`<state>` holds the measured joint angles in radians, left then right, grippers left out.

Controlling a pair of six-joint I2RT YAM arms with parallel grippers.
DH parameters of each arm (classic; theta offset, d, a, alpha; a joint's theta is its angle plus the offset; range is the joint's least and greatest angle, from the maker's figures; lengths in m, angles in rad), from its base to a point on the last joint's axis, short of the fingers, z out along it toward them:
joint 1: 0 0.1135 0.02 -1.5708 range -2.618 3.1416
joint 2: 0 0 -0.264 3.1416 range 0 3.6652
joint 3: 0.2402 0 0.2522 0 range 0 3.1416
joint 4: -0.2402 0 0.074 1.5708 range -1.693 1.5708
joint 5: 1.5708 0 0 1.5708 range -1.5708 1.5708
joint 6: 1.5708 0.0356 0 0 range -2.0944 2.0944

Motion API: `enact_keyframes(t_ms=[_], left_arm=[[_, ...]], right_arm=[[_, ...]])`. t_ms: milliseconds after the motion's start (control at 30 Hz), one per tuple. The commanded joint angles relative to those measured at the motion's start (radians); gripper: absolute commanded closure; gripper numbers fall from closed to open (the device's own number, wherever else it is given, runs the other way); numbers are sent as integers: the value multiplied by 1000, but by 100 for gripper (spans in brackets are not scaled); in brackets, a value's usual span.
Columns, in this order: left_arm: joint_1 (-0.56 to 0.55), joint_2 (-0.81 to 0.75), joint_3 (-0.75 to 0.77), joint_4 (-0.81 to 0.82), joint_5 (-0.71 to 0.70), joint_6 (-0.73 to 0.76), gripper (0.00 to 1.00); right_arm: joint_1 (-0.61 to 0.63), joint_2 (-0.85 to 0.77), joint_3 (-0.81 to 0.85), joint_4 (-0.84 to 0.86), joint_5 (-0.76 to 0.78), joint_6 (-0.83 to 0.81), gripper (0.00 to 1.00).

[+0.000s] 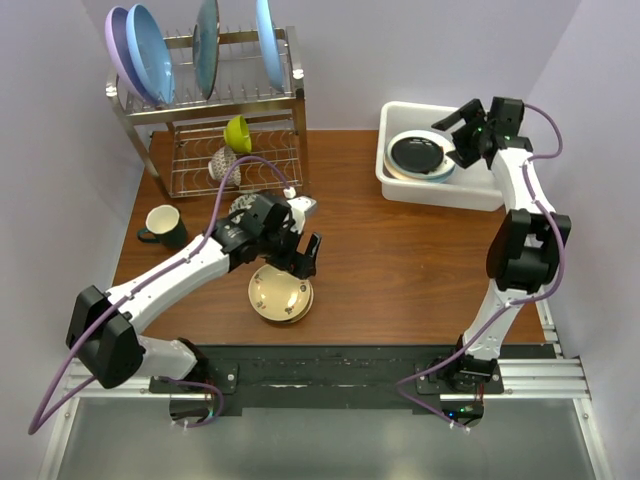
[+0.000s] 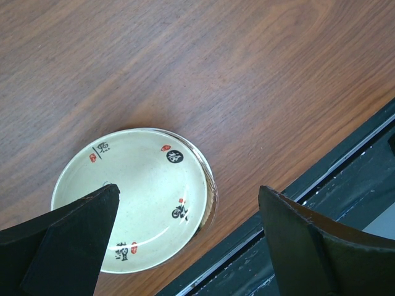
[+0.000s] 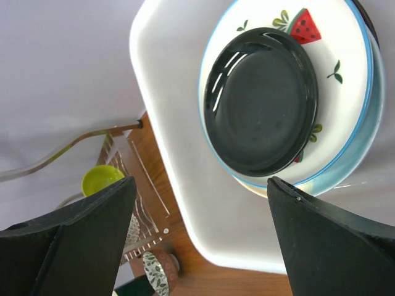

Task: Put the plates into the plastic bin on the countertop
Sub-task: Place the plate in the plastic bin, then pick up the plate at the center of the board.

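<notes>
On the countertop (image 1: 400,260), seen from the top camera, a two-tier wire rack (image 1: 215,110) stands at 11 o'clock. It holds upright blue plates (image 1: 150,45) and a lilac plate (image 1: 117,40) on its upper tier and a lime-green bowl (image 1: 237,132) below. A dark mug (image 1: 165,226) sits at 9 o'clock, just in front of the rack's left end. The plastic bin (image 1: 400,180) is at 2 o'clock, with bare wood between it and the cream plate (image 1: 280,295), which lies near 6 o'clock by the front edge.

The left gripper (image 1: 303,252) hangs over the 12 o'clock edge of the cream plate. Its jaws are spread wide and hold nothing. Neither finger touches the rim. The right gripper (image 1: 468,125) is above the bin's 3 o'clock side, likewise wide apart and empty.

The left wrist camera shows black characters and small red marks on the cream plate (image 2: 136,197), which the top view does not resolve, and one finger (image 2: 68,240) overlapping its rim. The right wrist camera shows the glossy black plate (image 3: 262,102) nested on a white, blue-rimmed watermelon plate (image 3: 345,74) inside the bin (image 3: 185,185). From above only the black plate (image 1: 418,152) and a pale rim are legible.
</notes>
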<state>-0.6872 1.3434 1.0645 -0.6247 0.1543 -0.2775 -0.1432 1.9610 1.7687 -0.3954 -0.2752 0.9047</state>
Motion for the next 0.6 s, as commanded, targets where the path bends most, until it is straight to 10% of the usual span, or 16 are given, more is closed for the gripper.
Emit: enact_keyframes(t_ms=[0,567], left_arm=[[6,-38,-9,33,14,-14,0],[6,-72,-32,56,7,-25,0]], right_arm=[[1,-95,-49,46,-12,-1,9],[135,-329,-238,-19,-29,-125,9]])
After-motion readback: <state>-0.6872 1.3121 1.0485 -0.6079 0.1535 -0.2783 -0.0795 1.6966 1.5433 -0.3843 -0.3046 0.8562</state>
